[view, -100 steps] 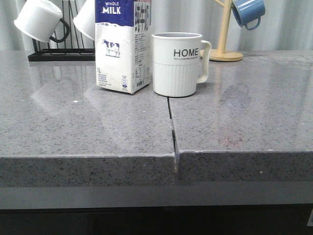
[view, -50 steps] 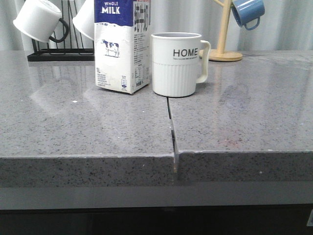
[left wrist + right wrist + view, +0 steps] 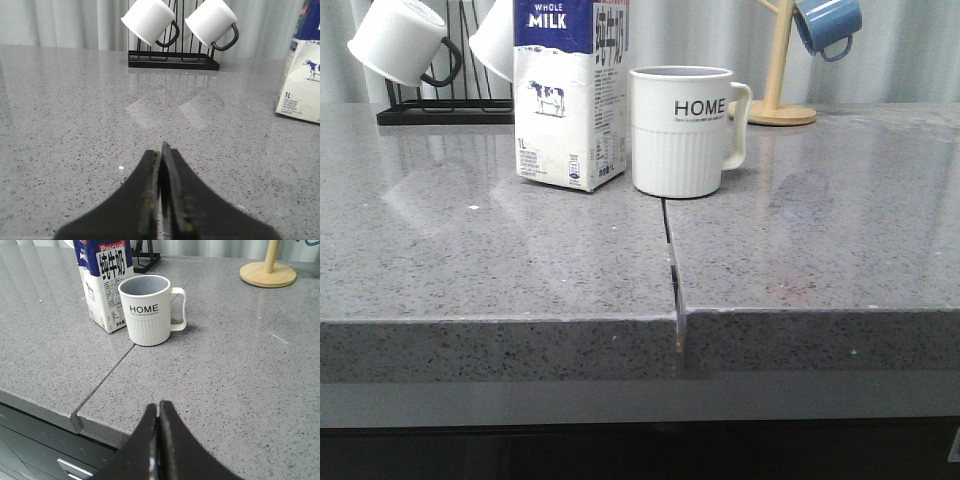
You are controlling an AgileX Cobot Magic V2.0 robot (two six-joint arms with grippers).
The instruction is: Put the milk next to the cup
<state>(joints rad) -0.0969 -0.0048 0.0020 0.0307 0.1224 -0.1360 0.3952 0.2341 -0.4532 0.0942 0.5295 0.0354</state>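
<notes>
The milk carton point(image 3: 572, 95) stands upright on the grey counter, just left of the white HOME cup point(image 3: 682, 131), almost touching it. Both also show in the right wrist view: the milk point(image 3: 104, 280) and the cup point(image 3: 149, 310). An edge of the milk shows in the left wrist view point(image 3: 303, 75). My left gripper point(image 3: 161, 150) is shut and empty, low over bare counter well away from the carton. My right gripper point(image 3: 159, 407) is shut and empty near the counter's front edge, well short of the cup. Neither gripper shows in the front view.
A black rack point(image 3: 440, 108) holds two white cups with black handles point(image 3: 402, 42) behind the milk. A wooden mug stand point(image 3: 775, 100) with a blue mug point(image 3: 828, 25) stands at the back right. A seam point(image 3: 670, 260) splits the counter.
</notes>
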